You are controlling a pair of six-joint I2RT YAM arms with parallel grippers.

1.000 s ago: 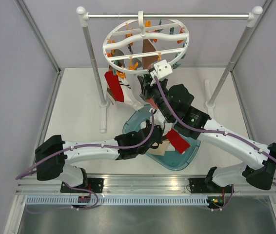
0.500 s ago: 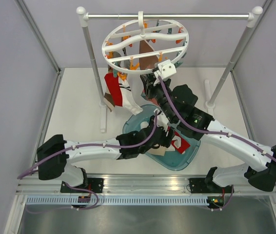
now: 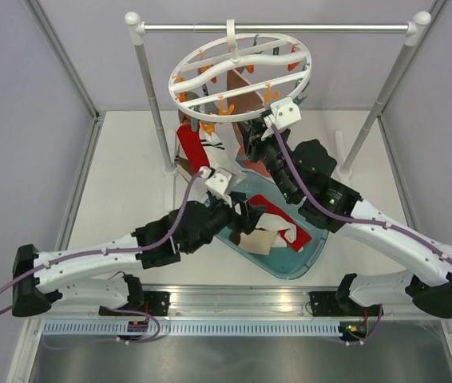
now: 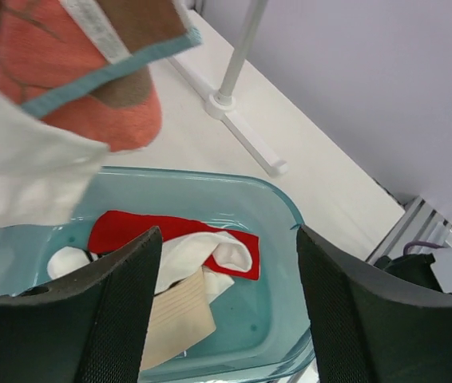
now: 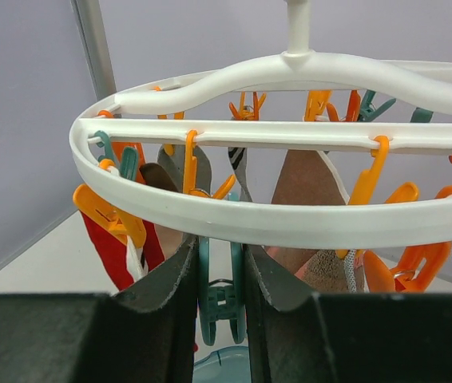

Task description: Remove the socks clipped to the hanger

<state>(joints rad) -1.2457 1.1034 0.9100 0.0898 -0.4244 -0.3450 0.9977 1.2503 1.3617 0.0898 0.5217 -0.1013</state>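
Observation:
The white round hanger (image 3: 234,57) hangs from the rail, and its ring (image 5: 290,225) fills the right wrist view. My right gripper (image 3: 251,132) (image 5: 220,255) is just under the ring, shut on a teal clip (image 5: 222,295). A red and white sock (image 3: 190,148) (image 5: 110,247) and a brown sock (image 3: 246,92) (image 5: 306,191) hang from other clips. My left gripper (image 3: 246,209) (image 4: 226,239) is open over the teal bin (image 3: 302,259) (image 4: 274,207) and holds nothing. In the bin lie a red sock (image 4: 130,227), a white sock (image 4: 202,251) and a beige sock (image 4: 178,315).
The metal rail stands on two white posts (image 3: 150,104) (image 3: 386,96), with a foot (image 4: 242,128) on the table behind the bin. A coral and brown cloth (image 4: 90,96) and white fabric (image 4: 18,175) hang close above my left gripper. Grey walls close in both sides.
My left gripper opened and let the red sock fall into the bin, then rose above it. My right gripper rose a little toward the ring, which tilted.

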